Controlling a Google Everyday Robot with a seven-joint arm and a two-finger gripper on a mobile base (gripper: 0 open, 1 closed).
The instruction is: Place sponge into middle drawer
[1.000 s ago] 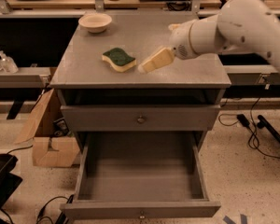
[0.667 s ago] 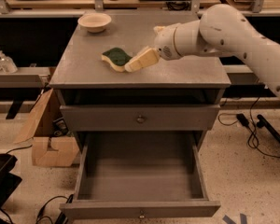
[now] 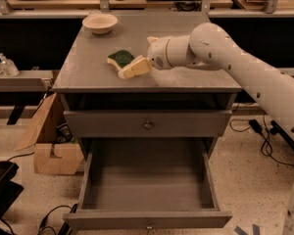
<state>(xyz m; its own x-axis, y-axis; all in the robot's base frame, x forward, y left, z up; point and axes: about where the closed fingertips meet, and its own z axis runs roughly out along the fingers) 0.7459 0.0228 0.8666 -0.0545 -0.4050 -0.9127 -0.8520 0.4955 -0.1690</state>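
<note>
The sponge point(image 3: 119, 58), dark green on top with a pale yellow body, lies on the grey cabinet top point(image 3: 186, 80), left of the middle. My gripper point(image 3: 134, 68) reaches in from the right on the white arm point(image 3: 245, 70) and sits low at the sponge's right front edge, overlapping it. The middle drawer point(image 3: 147, 218) is pulled wide open below, and its grey inside holds nothing. The knobbed drawer front point(image 3: 148, 124) above it is shut.
A round beige bowl point(image 3: 100, 22) stands at the back left of the cabinet top. A cardboard box point(image 3: 48, 142) sits on the floor left of the cabinet, with a black object point(image 3: 1, 186) at lower left. Cables point(image 3: 264, 136) lie on the floor at right.
My gripper has moved left across the cabinet top, from right of the sponge to against its right front edge. The sponge and drawer have stayed in place.
</note>
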